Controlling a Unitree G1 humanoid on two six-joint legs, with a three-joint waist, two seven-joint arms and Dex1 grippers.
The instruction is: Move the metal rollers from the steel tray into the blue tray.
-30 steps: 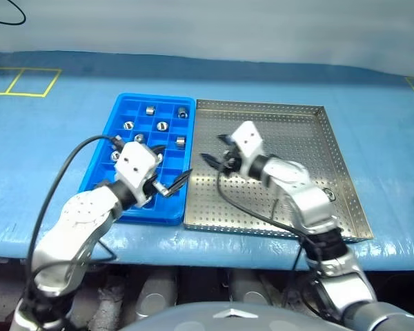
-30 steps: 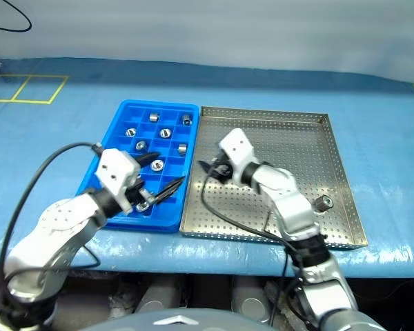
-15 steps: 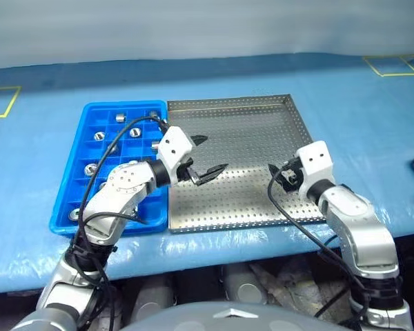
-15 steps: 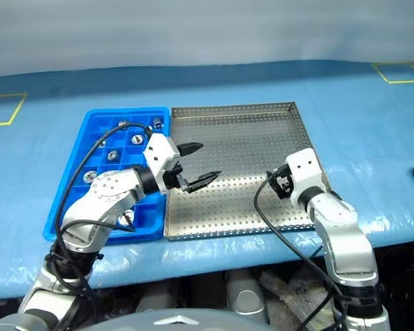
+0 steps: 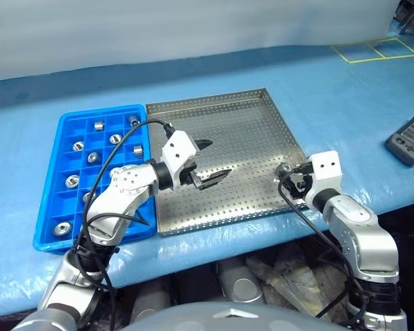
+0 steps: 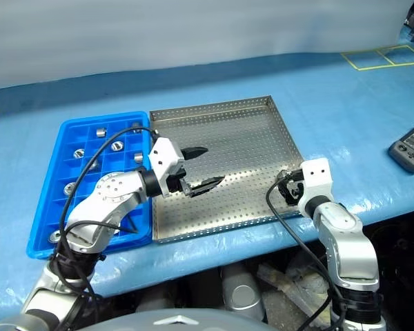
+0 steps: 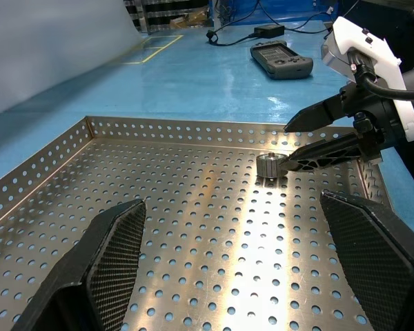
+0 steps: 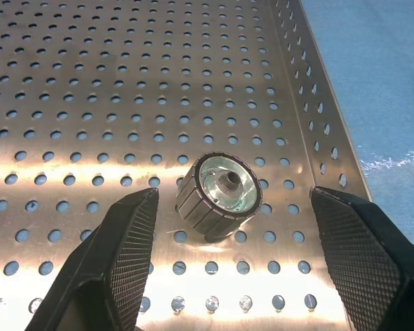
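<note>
On the left we had the blue tray [image 5: 55, 176], with several metal rollers [image 5: 73, 181] already sitting one to a compartment and many compartments still bare. Just beside it, touching along its long edge, lay the steel tray [image 5: 262, 103], its perforated floor nearly bare. Our left gripper [image 5: 208, 163] hung over the middle of that floor with its fingers spread wide and nothing between them.

Further right, one last roller [image 8: 218, 194] stood on its flat end near the steel tray's right rim, its central hole facing our right wrist camera. Our right gripper [image 6: 284, 187] was low beside it, fingers apart and straddling it without touching, one finger [image 8: 124, 241] to either side. We judged the step in hand to be the pick-up of this final roller, so the task looked close to done. The next move seemed to call for easing the fingers a little further along the roller, closing on its ribbed flank, and lifting it clear of the low rim before carrying it across to a free blue compartment. Being upright on its flat end, it might have slid or tipped if nudged by one finger first.

The surface [image 5: 345, 96] was covered in a blue sheet marked with yellow tape squares [image 5: 369, 49] at the far right. A dark handheld controller [image 5: 408, 139] lay near the right edge, well apart from the trays. A plain pale wall [image 5: 159, 27] stood behind.
</note>
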